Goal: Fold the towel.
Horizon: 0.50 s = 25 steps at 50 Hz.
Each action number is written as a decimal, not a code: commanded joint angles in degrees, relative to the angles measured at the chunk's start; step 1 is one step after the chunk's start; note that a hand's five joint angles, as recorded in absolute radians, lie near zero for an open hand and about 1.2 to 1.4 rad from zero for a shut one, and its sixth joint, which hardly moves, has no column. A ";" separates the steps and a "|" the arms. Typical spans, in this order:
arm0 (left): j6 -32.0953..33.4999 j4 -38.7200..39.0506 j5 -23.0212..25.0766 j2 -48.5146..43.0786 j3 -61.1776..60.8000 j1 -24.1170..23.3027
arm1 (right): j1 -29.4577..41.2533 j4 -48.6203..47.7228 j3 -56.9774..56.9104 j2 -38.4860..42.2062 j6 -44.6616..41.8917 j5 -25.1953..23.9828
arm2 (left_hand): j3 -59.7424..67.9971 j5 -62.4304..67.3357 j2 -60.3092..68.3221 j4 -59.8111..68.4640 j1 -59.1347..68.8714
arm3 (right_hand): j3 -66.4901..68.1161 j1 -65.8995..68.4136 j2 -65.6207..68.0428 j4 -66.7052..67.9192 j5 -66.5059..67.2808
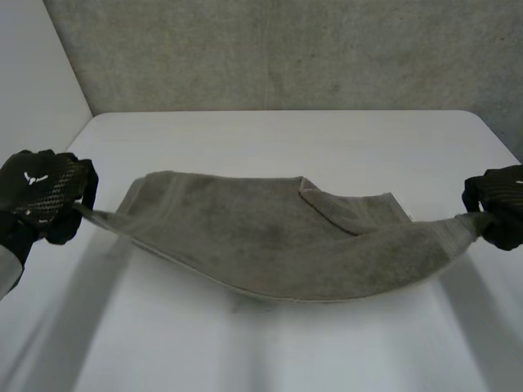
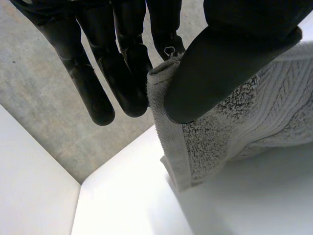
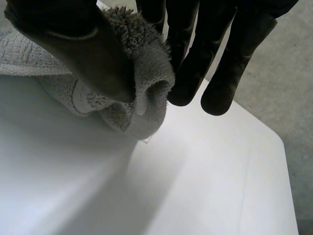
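The light over my table (image 1: 270, 139) is soft and even and falls from above, so the white top reads pale grey. The towel (image 1: 270, 237) throws a faint, diffuse shadow on the table under its sagging middle. In my wrist views, my left hand (image 2: 122, 73) and right hand (image 3: 190, 49) are near-black shapes against the brighter table. The towel is shaded under my thumbs.

You're looking at a bare robot lab: plain white table (image 1: 278, 139), rough grey concrete wall (image 1: 286, 49) across the top of the frame, white panel (image 1: 33, 73) at upper left, black machine left hand (image 1: 45, 192) and right hand (image 1: 500, 204) at the side edges.
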 commanded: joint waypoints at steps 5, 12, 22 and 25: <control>-0.13 -0.91 0.88 -1.05 -1.07 2.09 | -3.71 5.63 -3.64 5.17 -5.29 -2.46 | 10.29 11.12 10.20 10.13 12.03 | 4.98 4.61 6.05 3.31 4.09; 1.36 6.21 1.59 -16.44 2.54 1.03 | 0.69 5.72 -9.70 17.41 -8.29 0.53 | 10.29 11.12 10.20 10.13 12.03 | 4.98 4.61 6.05 3.31 4.09; 4.00 6.30 -4.65 -40.17 26.53 -7.67 | 16.58 6.25 -40.85 38.84 -7.15 17.13 | 10.29 11.12 10.20 10.13 12.03 | 4.98 4.61 6.05 3.31 4.09; 4.27 6.39 -7.11 -44.74 36.64 -8.72 | 17.30 5.89 -46.44 40.44 -5.92 16.97 | 10.29 11.12 10.20 10.13 12.03 | 4.98 4.61 6.05 3.31 4.09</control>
